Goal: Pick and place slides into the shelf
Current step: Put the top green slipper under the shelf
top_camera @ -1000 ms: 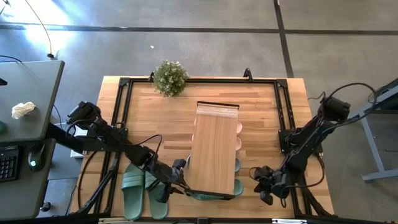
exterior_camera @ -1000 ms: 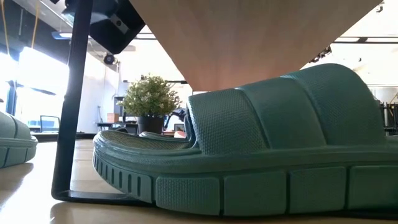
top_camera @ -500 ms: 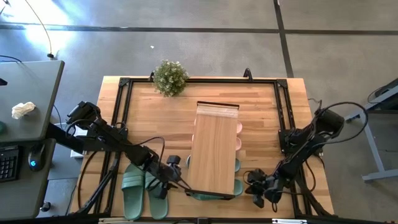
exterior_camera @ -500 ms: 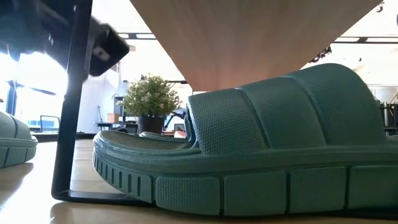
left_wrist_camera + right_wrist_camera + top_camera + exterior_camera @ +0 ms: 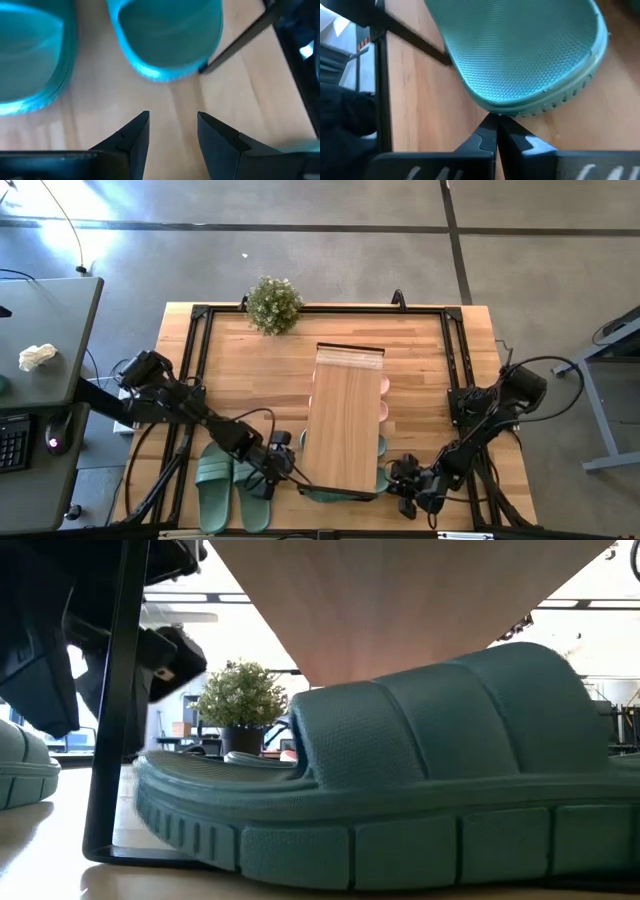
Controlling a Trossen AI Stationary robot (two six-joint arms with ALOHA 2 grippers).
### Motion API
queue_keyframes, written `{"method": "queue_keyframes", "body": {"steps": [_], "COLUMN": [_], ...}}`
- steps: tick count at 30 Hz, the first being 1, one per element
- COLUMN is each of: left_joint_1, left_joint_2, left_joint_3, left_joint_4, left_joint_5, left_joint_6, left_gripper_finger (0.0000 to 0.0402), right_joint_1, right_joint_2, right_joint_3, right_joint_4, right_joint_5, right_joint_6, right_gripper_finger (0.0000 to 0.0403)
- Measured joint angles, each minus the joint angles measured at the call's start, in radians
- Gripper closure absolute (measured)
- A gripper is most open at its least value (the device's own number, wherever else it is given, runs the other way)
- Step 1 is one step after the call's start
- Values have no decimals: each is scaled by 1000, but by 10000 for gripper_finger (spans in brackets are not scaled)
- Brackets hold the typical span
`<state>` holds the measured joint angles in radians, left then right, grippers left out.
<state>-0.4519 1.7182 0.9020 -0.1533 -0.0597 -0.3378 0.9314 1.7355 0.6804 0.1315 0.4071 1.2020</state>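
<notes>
Two dark, near-black jointed arms, slender tubular links between bulkier boxy joint housings. Black cables loop loosely along both arms, thick arc over right arm's far joint. Left two-finger gripper (image 5: 283, 467): chunky black block, matte wedge-shaped fingers (image 5: 131, 135) tapering to blunt tips, gap between them. Right two-finger gripper (image 5: 400, 476): same black build, angular fingers (image 5: 482, 137) pressed together, thin seam only. Broad flat black bar spans base of each finger pair. White slash marks on right gripper's bar, no screws legible.
</notes>
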Motion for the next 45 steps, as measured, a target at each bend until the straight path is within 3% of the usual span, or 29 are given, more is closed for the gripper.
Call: {"method": "queue_keyframes", "body": {"steps": [4,33,45], "left_joint_1": [0,0,-1], "left_joint_2": [22,78,78], "left_joint_3": [0,-1,0], "left_joint_4": [77,160,139], "left_joint_5": [2,-48,-132], "left_joint_6": [-7,-38,-47], "left_gripper_finger": [252,252,252], "right_joint_1": [-4,-22,-22], "right_joint_2": [0,1,1], "right_joint_3": [0,-1,-1], "right_joint_4": [3,16,41], "right_joint_5": [11,22,8], "right_joint_6": [-6,-6,-41], "right_gripper_finger": [403,403,403]}}
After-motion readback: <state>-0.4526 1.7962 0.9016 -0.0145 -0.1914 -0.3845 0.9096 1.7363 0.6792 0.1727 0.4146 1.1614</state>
